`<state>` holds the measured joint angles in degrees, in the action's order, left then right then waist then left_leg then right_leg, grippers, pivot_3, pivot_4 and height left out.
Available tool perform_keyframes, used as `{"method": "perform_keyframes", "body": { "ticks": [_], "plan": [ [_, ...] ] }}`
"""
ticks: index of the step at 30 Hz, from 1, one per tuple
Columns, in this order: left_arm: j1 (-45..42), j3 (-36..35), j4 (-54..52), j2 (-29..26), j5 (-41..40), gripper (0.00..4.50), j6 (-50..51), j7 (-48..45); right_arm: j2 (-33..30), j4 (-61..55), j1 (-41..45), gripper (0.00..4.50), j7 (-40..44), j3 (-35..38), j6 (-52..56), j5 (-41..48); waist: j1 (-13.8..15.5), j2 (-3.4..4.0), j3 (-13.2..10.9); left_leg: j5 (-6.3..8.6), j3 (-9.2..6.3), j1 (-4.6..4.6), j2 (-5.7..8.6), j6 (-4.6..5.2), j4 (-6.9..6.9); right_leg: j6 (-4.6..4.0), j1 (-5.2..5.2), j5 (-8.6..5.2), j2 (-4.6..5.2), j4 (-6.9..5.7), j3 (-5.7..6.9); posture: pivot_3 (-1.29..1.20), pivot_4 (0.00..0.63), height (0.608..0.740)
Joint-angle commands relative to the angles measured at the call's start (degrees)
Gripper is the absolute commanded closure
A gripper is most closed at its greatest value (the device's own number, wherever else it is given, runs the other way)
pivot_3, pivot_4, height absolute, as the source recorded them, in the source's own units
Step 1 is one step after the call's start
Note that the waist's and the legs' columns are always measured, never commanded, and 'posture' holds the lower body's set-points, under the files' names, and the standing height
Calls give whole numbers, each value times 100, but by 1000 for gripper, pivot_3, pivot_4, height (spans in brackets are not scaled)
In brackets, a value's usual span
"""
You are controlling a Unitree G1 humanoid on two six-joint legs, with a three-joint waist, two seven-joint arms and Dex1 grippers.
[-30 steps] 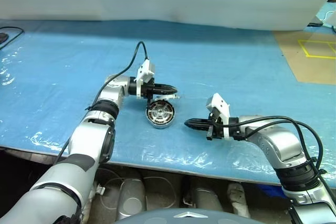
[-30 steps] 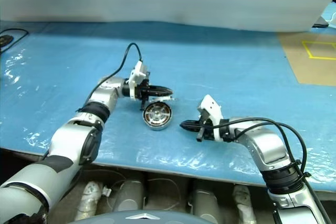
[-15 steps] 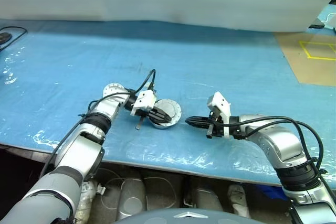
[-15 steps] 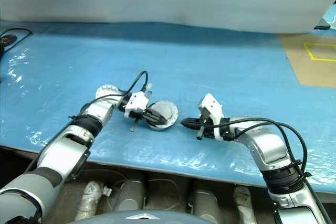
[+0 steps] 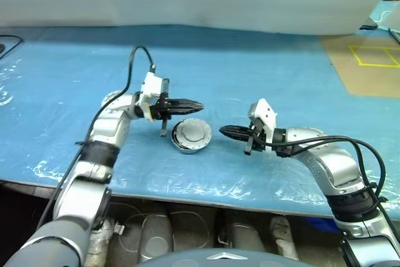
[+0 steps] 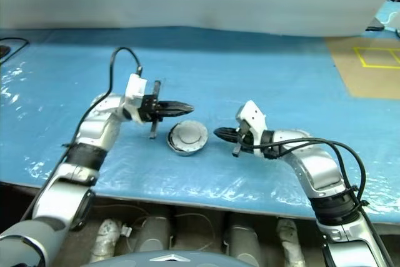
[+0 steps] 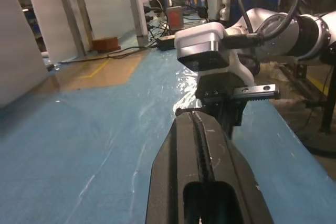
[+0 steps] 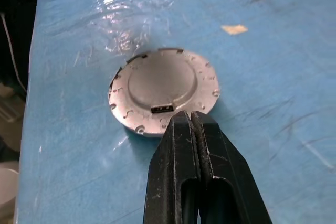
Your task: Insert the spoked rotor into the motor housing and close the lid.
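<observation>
Near the front edge of the blue table (image 5: 294, 79), I see the lid (image 5: 192, 134) lying askew on the motor housing, rotor hidden beneath. My left gripper (image 5: 187, 105) and right gripper (image 5: 229, 132), both pressed together and empty, flank it. I judge the lid still has to be lined up and pressed down.

The lid (image 8: 163, 91) at centre frame looks like cast metal, matt light grey, its face smooth with small raised bumps near the edge. The worktop (image 5: 262, 73) wears a glossy blue plastic sheet, wrinkled and glinting. Both arms' fingers (image 8: 181, 153) are smooth black plastic with a dull sheen; the arm shells (image 5: 331, 164) are satin silver.
</observation>
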<state>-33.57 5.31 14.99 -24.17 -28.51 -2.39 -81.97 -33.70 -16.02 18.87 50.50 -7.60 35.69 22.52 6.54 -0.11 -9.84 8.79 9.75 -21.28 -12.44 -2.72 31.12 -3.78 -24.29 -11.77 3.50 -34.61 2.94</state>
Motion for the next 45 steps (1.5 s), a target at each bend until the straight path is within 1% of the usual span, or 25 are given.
{"method": "perform_keyframes", "body": {
  "ticks": [1,3,5,8,11,12,13,14,15,18,22,26,30,37,40,43,45],
  "plan": [
    [714,-214,-1123,-289,-82,4493,200,300,105,138,292,4313,148,-298,-467,-240,-54,0,0,1,0,-2,-4,1,-1,2,-2,-3,-3,-1,0,0,150,740],
    [1239,-305,-1625,-444,-83,4500,274,500,183,416,463,3914,178,-642,-864,-623,-103,0,0,1,1,-2,-12,2,0,2,-2,-5,-9,-1,1,0,150,740],
    [1517,-399,-1818,-544,31,4500,206,699,295,668,680,3350,269,-856,-1183,-833,-114,2,-1,2,1,-2,-13,3,1,29,-2,-22,-12,-2,1,0,150,740],
    [1687,-703,-1837,-668,134,4500,213,1174,617,1094,1116,2329,551,-988,-1385,-780,-123,5,-5,3,2,1,-14,4,9,33,-2,-23,-12,-9,1,0,150,740],
    [2126,-897,-2246,-801,-9,4500,365,1385,781,1687,1381,1301,867,-1131,-1732,-896,-134,3,-3,3,2,7,-14,4,12,34,2,-23,-11,-12,-1,0,150,740],
    [2266,-925,-2363,-828,-23,4500,392,1446,833,1852,1443,1038,965,-1145,-1827,-896,-142,3,-3,3,3,9,-16,4,12,34,3,-23,-11,-11,-4,0,150,740],
    [2344,-937,-2432,-842,-25,4500,414,1502,872,1975,1488,591,1045,-1143,-1894,-891,-138,3,-3,3,5,8,-17,4,9,32,3,-22,-10,-8,-8,0,150,740],
    [2540,-959,-2503,-924,8,4500,376,1462,934,2080,1558,282,1161,-1171,-1903,-864,-124,3,-3,3,6,4,-16,4,6,-1,2,-4,-11,-5,-7,0,150,740],
    [2751,-1017,-2532,-986,28,4500,346,1450,1020,2178,1630,25,1247,-1213,-1899,-854,-131,3,-3,3,6,1,-16,4,3,-5,1,-4,-12,-6,-6,0,150,740],
    [3313,-1200,-2664,-1143,-113,4500,516,1490,1240,2558,1806,25,1399,-1375,-2096,-1019,-211,4,-4,6,9,-1,-24,0,0,-15,-8,-9,-23,-8,-6,0,150,740],
    [3648,-1319,-2777,-1024,-144,4500,489,1759,1510,3127,1950,25,1352,-1355,-2529,-1237,-243,4,-4,6,8,3,-31,-1,4,-16,-6,-10,-30,-11,-4,0,150,740],
    [3960,-1241,-2602,-990,107,4500,76,1695,1600,3506,2018,25,1374,-1428,-2857,-1524,-253,4,-4,6,8,10,-29,0,10,-13,1,-11,-27,-12,-6,0,150,740],
    [4109,-1113,-2506,-866,245,4500,-129,1766,1563,3782,1949,25,1445,-1615,-3330,-1884,-255,4,-4,7,9,10,-31,0,6,-15,0,-10,-29,-10,-6,0,150,740],
    [3996,-1000,-2310,-774,390,4500,-341,1748,1622,3856,1896,25,1463,-1543,-3418,-1971,-257,4,-3,7,10,17,-31,0,8,-15,3,-10,-29,-13,-7,0,150,740],
    [3897,-995,-2208,-787,390,4500,-389,1723,1668,3846,1923,649,1483,-1485,-3389,-1908,-257,4,-3,7,10,22,-32,0,8,-15,6,-10,-29,-14,-8,0,150,740],
    [3783,-1014,-2110,-811,385,4500,-418,1698,1739,3878,1970,1517,1413,-1417,-3429,-1902,-256,3,-3,7,10,22,-31,0,8,-15,7,-10,-29,-14,-8,0,150,740],
    [3724,-1033,-2088,-833,375,4500,-380,1719,1837,3961,2037,1527,1208,-1359,-3484,-1970,-265,3,-3,7,10,21,-31,0,8,-17,7,-9,-29,-14,-8,0,150,740]
  ]
}}
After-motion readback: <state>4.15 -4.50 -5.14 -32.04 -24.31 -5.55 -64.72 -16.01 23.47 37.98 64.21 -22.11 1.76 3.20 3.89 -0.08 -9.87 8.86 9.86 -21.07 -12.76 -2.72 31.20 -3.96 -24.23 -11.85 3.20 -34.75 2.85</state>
